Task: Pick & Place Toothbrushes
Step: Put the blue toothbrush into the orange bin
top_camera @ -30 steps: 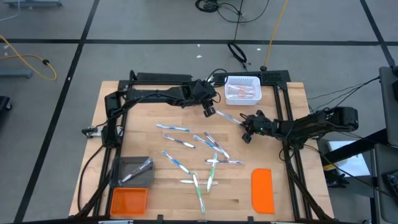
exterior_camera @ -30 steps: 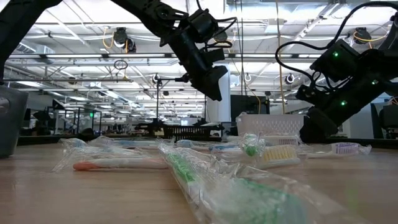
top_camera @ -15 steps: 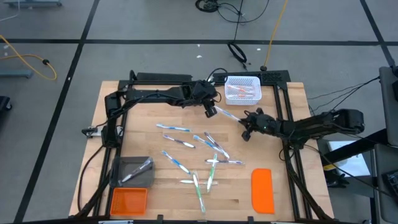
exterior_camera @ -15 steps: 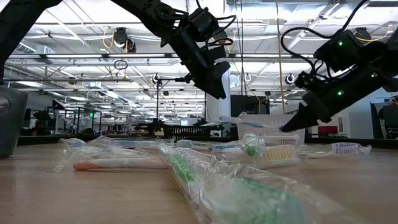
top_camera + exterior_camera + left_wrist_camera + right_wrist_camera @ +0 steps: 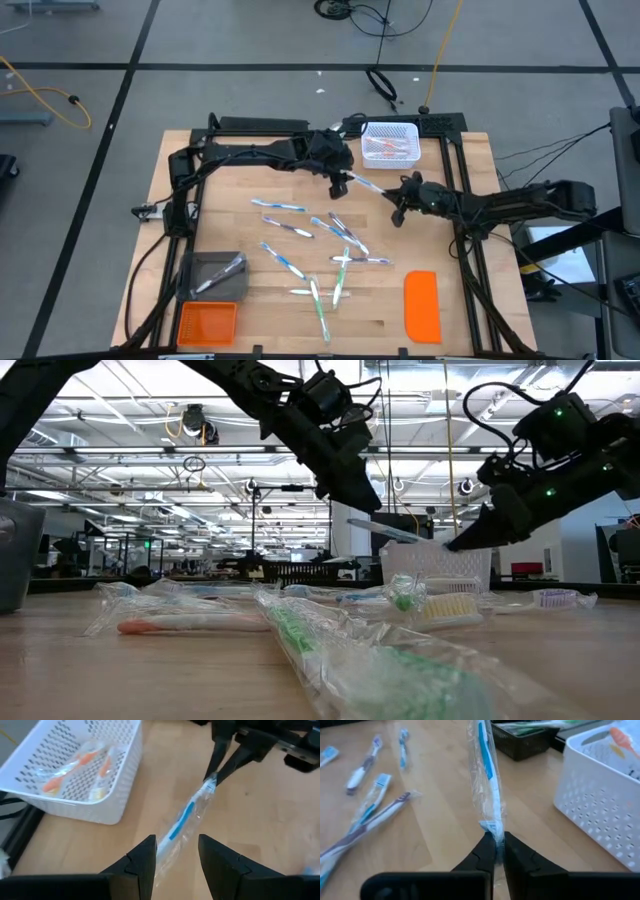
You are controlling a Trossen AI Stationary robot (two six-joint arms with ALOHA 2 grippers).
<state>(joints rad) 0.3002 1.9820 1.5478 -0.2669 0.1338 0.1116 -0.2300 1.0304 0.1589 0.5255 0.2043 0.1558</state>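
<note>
A blue-and-white toothbrush in a clear wrapper [image 5: 184,818] hangs above the table between my two grippers. My right gripper [image 5: 498,846] is shut on one end of it. My left gripper [image 5: 176,856] is open, its fingers on either side of the toothbrush's other end; I cannot tell whether they touch it. Several more wrapped toothbrushes [image 5: 312,238] lie flat on the table's middle. A white basket [image 5: 389,143] at the far edge holds a few orange ones. My right gripper pinches the wrapper's flat end [image 5: 492,827] of the toothbrush between its two fingertips [image 5: 216,769]. The fingers slant downward from the table's right side and lie along the toothbrush. The toothbrush [image 5: 388,531] is lifted clear of the table, nearly level, reaching toward my left gripper.
A dark bin [image 5: 215,276] and an orange tray [image 5: 205,322] stand at the near left. A flat orange lid [image 5: 421,305] lies at the near right. Black frame rails [image 5: 462,190] run along the table's sides.
My right gripper has risen with the toothbrush's wrapper end, lifting the toothbrush off the table. My left gripper has turned and moved level toward the toothbrush, so the toothbrush's free end now lies between its open fingers.
</note>
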